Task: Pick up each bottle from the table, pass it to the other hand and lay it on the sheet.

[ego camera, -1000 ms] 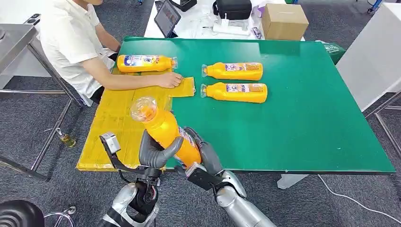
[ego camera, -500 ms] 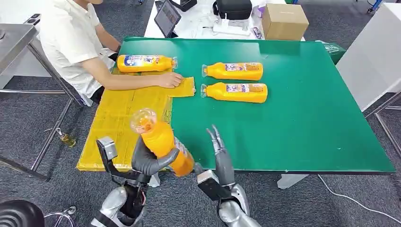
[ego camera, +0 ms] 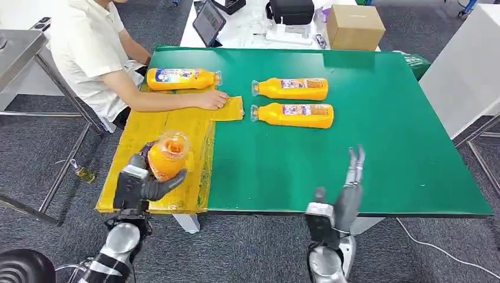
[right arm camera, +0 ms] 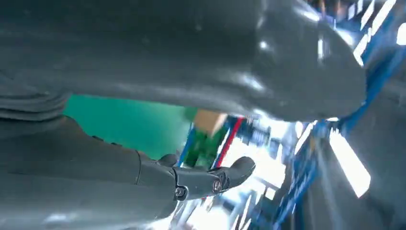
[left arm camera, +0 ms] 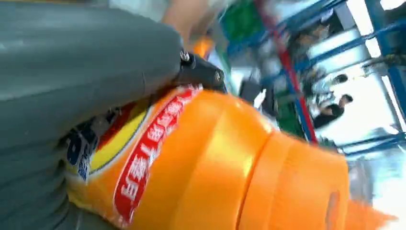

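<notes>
The left hand (ego camera: 143, 184) grasps an orange bottle (ego camera: 167, 156) over the near part of the yellow sheet (ego camera: 141, 141), at the table's left side. The bottle stands roughly upright, its long axis running almost straight toward the head camera, so its clear cap faces up and the body is foreshortened beneath it. In the left wrist view the grey thumb and fingers wrap the labelled body of the bottle (left arm camera: 215, 163).

The right hand (ego camera: 348, 191) is raised at the near edge of the green table (ego camera: 383, 118), fingers straight, spread and holding nothing.

Three more orange bottles lie on their sides, long axes running left to right. One (ego camera: 181, 78) rests at the sheet's far end with its cap pointing right; two (ego camera: 290, 88) (ego camera: 293, 114) lie parallel on the green surface, caps pointing left. A seated person's hand (ego camera: 212, 99) rests on the sheet.
</notes>
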